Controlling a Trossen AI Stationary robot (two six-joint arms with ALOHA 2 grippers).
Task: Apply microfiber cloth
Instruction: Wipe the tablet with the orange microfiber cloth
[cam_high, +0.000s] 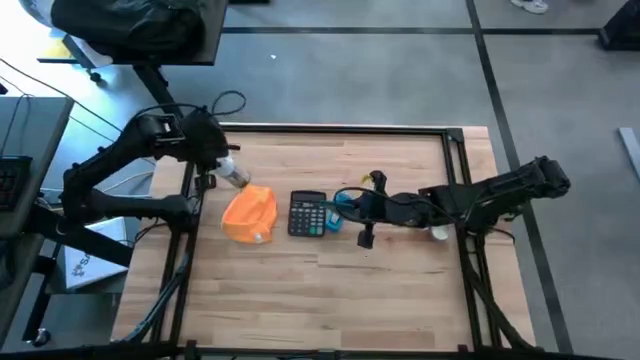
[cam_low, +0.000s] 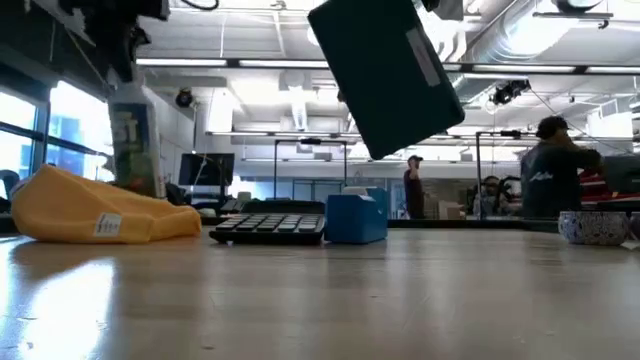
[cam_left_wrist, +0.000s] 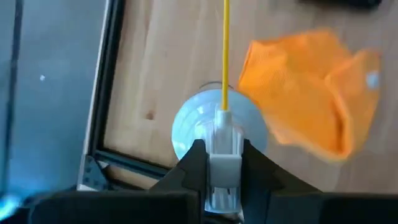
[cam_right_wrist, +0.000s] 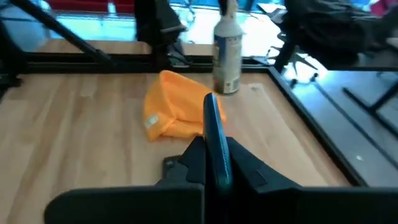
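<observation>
The orange microfiber cloth (cam_high: 250, 212) lies crumpled on the table left of a black calculator (cam_high: 308, 213), and no gripper touches it. It also shows in the wrist views as the cloth (cam_left_wrist: 311, 106) and the cloth (cam_right_wrist: 177, 109). My left gripper (cam_high: 220, 166) is shut on a spray bottle (cam_right_wrist: 227, 53) just beyond the cloth. My right gripper (cam_high: 352, 205) is shut on a thin dark slab (cam_low: 385, 70), held above the calculator and a small blue box (cam_low: 356, 217). My left gripper pinches the bottle's white spray head (cam_left_wrist: 222, 134) between its two fingers, coming from above and pointing down. A yellow straw (cam_left_wrist: 225, 56) sticks out of the head. The bottle is upright, its base (cam_right_wrist: 226, 88) apparently on the table. My right gripper pinches the slab by its two flat faces, its blue-rimmed edge (cam_right_wrist: 214, 143) showing between the fingers. The fingers come level from the table's right side. The slab stands on edge, tilted and lifted clear of the table.
A small white bowl (cam_high: 438, 232) sits under the right arm near the table's right side. A black frame (cam_high: 330, 128) runs along the table's far and side edges. Bare wood spreads across the near half. People stand in the room beyond the table (cam_low: 548, 165).
</observation>
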